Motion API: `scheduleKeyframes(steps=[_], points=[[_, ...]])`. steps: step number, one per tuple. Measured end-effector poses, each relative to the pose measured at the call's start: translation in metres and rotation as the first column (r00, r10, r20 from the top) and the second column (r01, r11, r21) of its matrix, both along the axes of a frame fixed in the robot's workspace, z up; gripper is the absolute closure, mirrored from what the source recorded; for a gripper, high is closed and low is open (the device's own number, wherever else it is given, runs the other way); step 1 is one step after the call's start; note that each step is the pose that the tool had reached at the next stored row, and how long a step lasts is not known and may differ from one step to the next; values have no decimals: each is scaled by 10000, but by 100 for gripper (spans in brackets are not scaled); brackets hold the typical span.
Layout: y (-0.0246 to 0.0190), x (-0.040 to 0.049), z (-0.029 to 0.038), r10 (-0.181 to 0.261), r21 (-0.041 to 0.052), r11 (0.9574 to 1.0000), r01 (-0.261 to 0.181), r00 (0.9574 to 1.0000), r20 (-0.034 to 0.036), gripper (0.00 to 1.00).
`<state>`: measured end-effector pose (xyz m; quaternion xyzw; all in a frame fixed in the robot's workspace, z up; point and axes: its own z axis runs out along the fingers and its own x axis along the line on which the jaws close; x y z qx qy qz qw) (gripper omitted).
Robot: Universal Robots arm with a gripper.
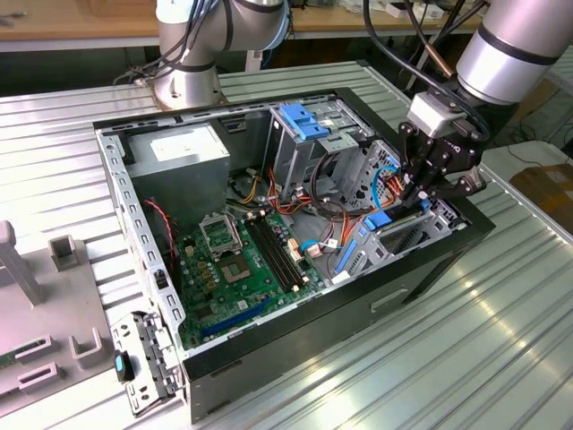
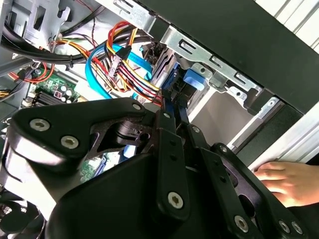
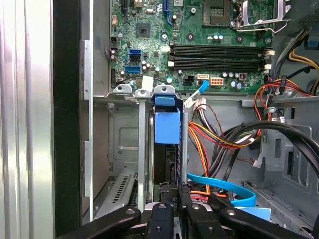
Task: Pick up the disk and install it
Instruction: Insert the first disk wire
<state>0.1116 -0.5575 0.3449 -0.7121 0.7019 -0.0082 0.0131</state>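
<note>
Ribbed metal surface point(image 1: 501, 340) carries an open computer case point(image 1: 295, 349). Black fingers point(image 3: 172, 206) are closed on the disk point(image 3: 167, 159), which stands edge-up straight ahead of them in a metal drive bay point(image 3: 142, 149). Beyond lies the motherboard point(image 3: 199, 40); cables point(image 3: 219, 137) run beside. A hand point(image 2: 286, 181) is beside the case.

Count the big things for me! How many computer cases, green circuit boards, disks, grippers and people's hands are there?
computer case: 1
green circuit board: 1
disk: 1
gripper: 1
person's hand: 1
Total: 5
</note>
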Motion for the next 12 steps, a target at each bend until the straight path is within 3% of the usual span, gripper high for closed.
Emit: scheduleKeyframes(steps=[5,10,12], points=[[-1,0,-71,0,-15,10000,0,10000,-39,84],[-1,1,-85,0,28,10000,0,10000,-43,82],[-1,11,17,-1,17,10000,1,10000,-44,76]])
